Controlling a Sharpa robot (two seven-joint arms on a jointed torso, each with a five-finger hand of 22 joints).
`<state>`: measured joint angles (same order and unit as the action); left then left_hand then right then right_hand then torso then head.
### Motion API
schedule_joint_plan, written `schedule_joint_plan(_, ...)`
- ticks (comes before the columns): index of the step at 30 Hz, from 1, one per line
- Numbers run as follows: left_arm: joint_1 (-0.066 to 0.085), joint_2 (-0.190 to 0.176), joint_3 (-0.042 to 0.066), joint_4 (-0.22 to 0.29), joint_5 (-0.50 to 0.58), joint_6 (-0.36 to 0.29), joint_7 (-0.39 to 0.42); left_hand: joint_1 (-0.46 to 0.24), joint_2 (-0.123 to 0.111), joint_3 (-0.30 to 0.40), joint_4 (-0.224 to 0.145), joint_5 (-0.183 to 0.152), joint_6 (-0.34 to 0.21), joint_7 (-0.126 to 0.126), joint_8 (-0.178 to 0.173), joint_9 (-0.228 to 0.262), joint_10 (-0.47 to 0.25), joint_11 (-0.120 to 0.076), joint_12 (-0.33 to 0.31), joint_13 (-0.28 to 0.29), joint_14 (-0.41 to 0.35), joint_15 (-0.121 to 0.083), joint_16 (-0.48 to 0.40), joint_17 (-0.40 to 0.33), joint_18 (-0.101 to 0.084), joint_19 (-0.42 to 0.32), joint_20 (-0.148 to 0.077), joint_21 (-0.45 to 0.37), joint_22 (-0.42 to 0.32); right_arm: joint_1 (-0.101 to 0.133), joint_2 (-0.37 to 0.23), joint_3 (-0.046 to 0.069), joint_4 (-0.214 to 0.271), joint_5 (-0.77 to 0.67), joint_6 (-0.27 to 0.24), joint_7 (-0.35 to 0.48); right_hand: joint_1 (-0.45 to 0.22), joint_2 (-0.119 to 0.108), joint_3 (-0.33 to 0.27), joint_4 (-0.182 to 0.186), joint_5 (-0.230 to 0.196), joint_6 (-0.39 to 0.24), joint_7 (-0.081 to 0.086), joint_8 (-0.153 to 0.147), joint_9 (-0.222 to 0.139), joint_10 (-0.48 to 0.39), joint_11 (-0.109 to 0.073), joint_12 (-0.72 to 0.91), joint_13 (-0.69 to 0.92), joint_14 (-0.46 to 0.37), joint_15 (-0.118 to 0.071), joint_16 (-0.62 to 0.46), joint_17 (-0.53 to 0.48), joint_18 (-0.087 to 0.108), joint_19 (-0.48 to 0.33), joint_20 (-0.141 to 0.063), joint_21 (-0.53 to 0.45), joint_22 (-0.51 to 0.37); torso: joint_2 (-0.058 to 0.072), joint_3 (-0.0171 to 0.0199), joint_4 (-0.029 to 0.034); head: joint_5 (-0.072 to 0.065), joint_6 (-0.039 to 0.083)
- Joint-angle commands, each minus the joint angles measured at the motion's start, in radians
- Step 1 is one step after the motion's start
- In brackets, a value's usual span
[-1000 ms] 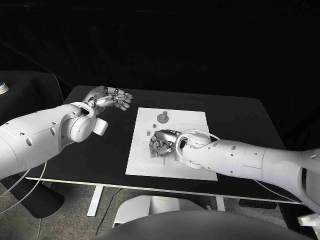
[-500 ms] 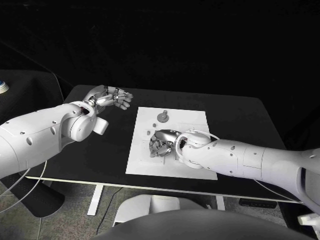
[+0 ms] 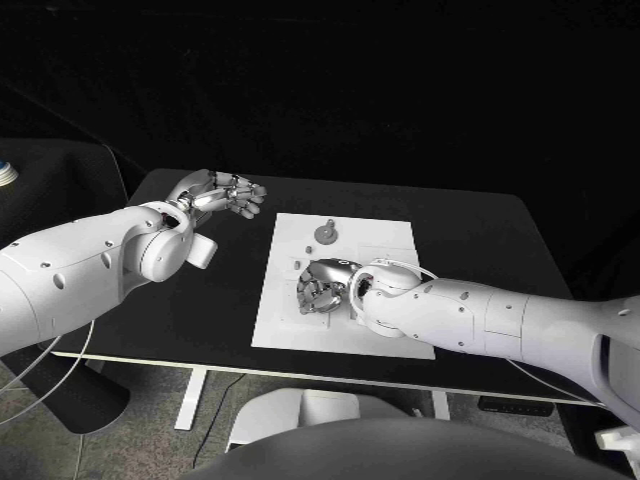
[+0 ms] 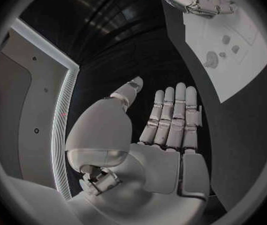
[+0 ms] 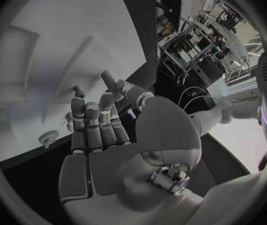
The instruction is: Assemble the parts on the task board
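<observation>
Right hand (image 3: pixel 320 287) hovers low over the task board (image 3: pixel 382 240), grasp unclear; left hand (image 3: pixel 222 195) hovers released.

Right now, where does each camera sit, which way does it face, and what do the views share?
Head view: on the robot's head, looking down at the black table and task board; both arms enter, left hand off the board, right hand over it.
Left wrist view: behind the left hand, facing across the table toward the board.
Right wrist view: behind the right hand, facing the board, with a small part beyond the fingers.
Shared: all three show the board; the left wrist view also catches the right hand.
</observation>
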<state>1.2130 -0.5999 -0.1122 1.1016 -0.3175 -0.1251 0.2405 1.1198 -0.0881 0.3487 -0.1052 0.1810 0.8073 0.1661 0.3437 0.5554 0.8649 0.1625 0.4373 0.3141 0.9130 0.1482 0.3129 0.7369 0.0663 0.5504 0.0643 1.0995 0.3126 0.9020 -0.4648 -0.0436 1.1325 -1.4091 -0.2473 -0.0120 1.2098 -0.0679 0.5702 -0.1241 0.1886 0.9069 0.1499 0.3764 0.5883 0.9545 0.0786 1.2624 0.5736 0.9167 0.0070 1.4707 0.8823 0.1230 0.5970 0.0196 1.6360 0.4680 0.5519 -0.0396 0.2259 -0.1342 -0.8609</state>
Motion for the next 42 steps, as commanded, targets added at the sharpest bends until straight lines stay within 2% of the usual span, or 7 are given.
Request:
schedule_joint_plan(1,0.001,0.001,0.001,0.003,0.006,0.013,0.010,0.005,0.008,-0.005,0.000,0.004,0.003,-0.002,-0.003,0.001,0.009,-0.001,-0.003,0.002,0.005,-0.002,-0.005,-0.001,-0.005,-0.001,0.000,-0.003,0.002,-0.001,0.003,0.000,0.003,-0.011,-0.007,-0.001,0.010,0.001,0.005,0.001,-0.003,0.008,0.005,0.006,-0.002,0.007,-0.002,0.007,-0.002,0.002,-0.004,0.003,-0.002,0.005,0.004,0.000,0.005,0.000,0.000,-0.0007,0.0006,0.001,-0.001)
schedule_joint_plan(7,0.001,-0.001,0.001,0.003,0.006,0.013,0.009,0.005,0.009,-0.005,0.000,0.004,0.003,-0.002,-0.003,0.001,0.009,-0.001,-0.003,0.002,0.005,-0.002,-0.005,-0.001,-0.005,-0.001,0.000,-0.003,0.002,-0.001,0.006,0.000,0.001,-0.012,-0.003,-0.004,0.010,0.001,0.005,0.001,-0.003,0.008,0.005,0.006,-0.002,0.008,-0.002,0.007,-0.002,0.002,-0.004,0.004,-0.002,0.005,0.005,0.000,0.006,0.000,0.000,-0.0004,0.0003,0.001,0.000)
schedule_joint_plan(17,0.001,-0.001,0.001,0.004,0.006,0.014,0.009,0.004,0.009,-0.006,0.000,0.004,0.003,-0.002,-0.003,0.001,0.010,-0.001,-0.004,0.002,0.005,-0.002,-0.005,-0.001,-0.005,-0.001,0.000,-0.004,0.002,-0.001,0.012,0.000,-0.008,-0.013,0.036,-0.017,0.009,0.001,0.005,0.002,-0.003,0.008,0.005,0.005,-0.002,0.008,-0.002,0.007,-0.002,0.003,-0.004,0.004,-0.002,0.005,0.005,0.000,0.006,0.001,0.000,0.0002,-0.0002,0.002,-0.003)
schedule_joint_plan(29,0.001,0.002,0.001,0.000,0.006,0.017,0.009,0.004,0.009,-0.006,0.000,0.004,0.003,-0.002,-0.003,0.001,0.010,-0.001,-0.004,0.002,0.005,-0.002,-0.006,-0.002,-0.005,-0.001,0.001,-0.004,0.002,-0.001,0.005,0.000,-0.016,-0.027,0.037,-0.025,0.007,0.000,0.005,0.003,-0.003,0.007,0.005,0.005,-0.002,0.008,-0.002,0.007,-0.002,0.004,-0.004,0.004,-0.002,0.005,0.006,0.000,0.007,0.001,0.001,0.0001,-0.0020,0.000,-0.005)
schedule_joint_plan(42,0.001,0.000,0.001,0.001,0.006,0.016,0.010,0.004,0.009,-0.006,0.000,0.004,0.003,-0.002,-0.004,0.001,0.010,-0.001,-0.004,0.002,0.005,-0.002,-0.006,-0.002,-0.005,0.000,0.001,-0.005,0.002,-0.001,-0.002,0.000,-0.017,-0.031,0.045,-0.027,0.006,0.000,0.006,0.003,-0.003,0.007,0.005,0.005,-0.002,0.008,-0.002,0.006,-0.002,0.004,-0.004,0.004,-0.002,0.005,0.006,-0.001,0.007,0.001,0.000,0.0011,-0.0005,-0.001,-0.009)
